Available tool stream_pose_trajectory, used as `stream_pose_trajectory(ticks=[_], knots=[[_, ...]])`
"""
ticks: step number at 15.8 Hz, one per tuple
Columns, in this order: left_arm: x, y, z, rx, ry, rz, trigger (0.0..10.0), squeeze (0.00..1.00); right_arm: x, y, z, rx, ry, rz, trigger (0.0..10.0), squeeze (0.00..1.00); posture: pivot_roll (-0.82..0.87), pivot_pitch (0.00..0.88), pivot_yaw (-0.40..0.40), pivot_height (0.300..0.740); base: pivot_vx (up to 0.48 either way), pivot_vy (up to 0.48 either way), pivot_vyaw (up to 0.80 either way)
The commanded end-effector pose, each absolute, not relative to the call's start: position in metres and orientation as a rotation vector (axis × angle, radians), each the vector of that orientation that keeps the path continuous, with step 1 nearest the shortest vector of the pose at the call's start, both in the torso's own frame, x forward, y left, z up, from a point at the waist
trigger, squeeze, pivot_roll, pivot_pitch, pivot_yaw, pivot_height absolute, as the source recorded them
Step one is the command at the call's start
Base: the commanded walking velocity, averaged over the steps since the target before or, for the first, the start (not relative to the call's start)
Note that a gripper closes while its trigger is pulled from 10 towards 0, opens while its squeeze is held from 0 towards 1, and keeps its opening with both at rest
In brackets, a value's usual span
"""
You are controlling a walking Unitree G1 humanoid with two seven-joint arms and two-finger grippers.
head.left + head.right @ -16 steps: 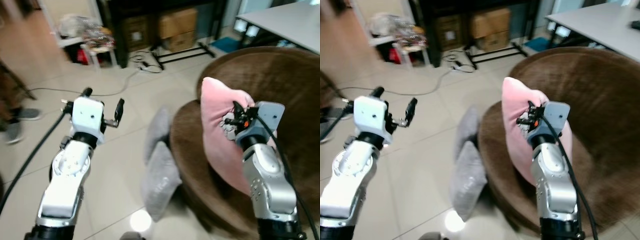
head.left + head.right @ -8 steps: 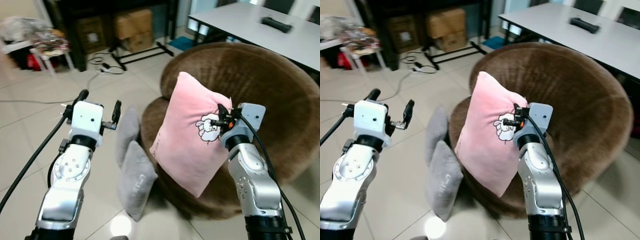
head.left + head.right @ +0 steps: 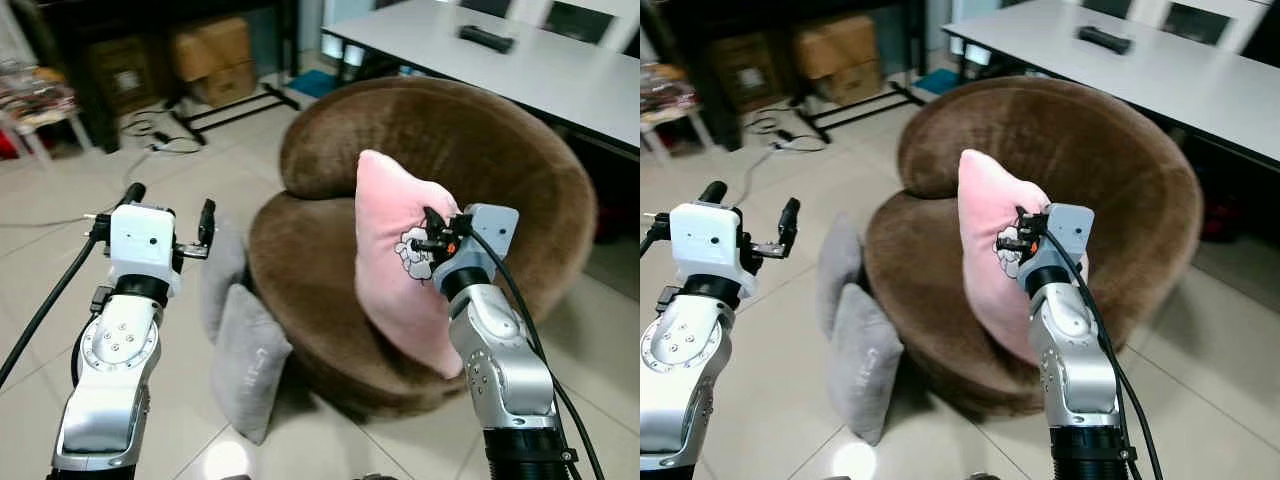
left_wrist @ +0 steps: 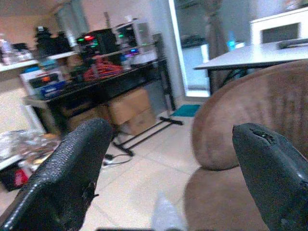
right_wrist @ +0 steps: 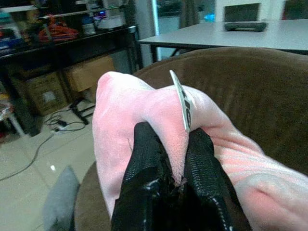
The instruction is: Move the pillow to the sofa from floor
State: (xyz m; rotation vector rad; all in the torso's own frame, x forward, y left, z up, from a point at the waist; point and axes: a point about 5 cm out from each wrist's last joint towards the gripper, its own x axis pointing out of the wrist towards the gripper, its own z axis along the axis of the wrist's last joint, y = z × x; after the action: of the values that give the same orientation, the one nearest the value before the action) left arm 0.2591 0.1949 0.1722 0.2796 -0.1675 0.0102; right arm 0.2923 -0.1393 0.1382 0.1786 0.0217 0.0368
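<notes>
Now, left eye view: the right gripper pinches a pink pillow and holds it upright above the seat of the round brown sofa; the pillow's lower corner hangs close to the seat, contact unclear.
Left arm, same view: the left gripper is raised over the tiled floor, fingers spread, holding nothing.
Floor, same view: two grey cushions lean against the sofa's front.
Right eye view: a white table stands behind the sofa with a dark object on it; cardboard boxes sit under a black desk.
Left wrist view: both fingertips stand wide apart, the sofa beyond them.
Right wrist view: two black fingers are pressed together on a fold of pink fabric beside a white tag.
</notes>
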Motion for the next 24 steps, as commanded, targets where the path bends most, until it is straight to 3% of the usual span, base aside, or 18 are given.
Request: stream_pose_trajectory(ticks=[1,7,11,19,24], knots=[[0.258,0.193,0.176,0.273,-0.175,-0.003,10.0,0.00,0.297,-0.140,0.147,0.190,-0.006,0.043,10.0,0.00,0.10,0.000,-0.038,0.740,0.000,0.000,-0.80],[0.255,0.201,0.180,0.272,-0.169,0.002,10.0,0.00,0.296,-0.122,0.145,0.147,-0.006,0.128,10.0,0.00,0.13,0.000,-0.025,0.740,0.000,0.000,-0.67],[0.254,0.203,0.181,0.272,-0.166,0.007,10.0,0.00,0.295,-0.122,0.147,0.163,-0.021,0.139,10.0,0.00,0.13,0.000,-0.030,0.740,0.277,0.000,0.00],[0.256,0.199,0.183,0.277,-0.173,-0.018,10.0,0.00,0.297,-0.124,0.154,0.181,-0.050,0.156,10.0,0.00,0.13,0.000,-0.031,0.740,0.329,0.000,-0.79],[0.256,0.198,0.183,0.291,-0.177,-0.028,10.0,0.00,0.299,-0.118,0.175,0.204,-0.141,0.250,10.0,0.00,0.13,0.000,-0.033,0.740,0.332,0.000,0.00]])
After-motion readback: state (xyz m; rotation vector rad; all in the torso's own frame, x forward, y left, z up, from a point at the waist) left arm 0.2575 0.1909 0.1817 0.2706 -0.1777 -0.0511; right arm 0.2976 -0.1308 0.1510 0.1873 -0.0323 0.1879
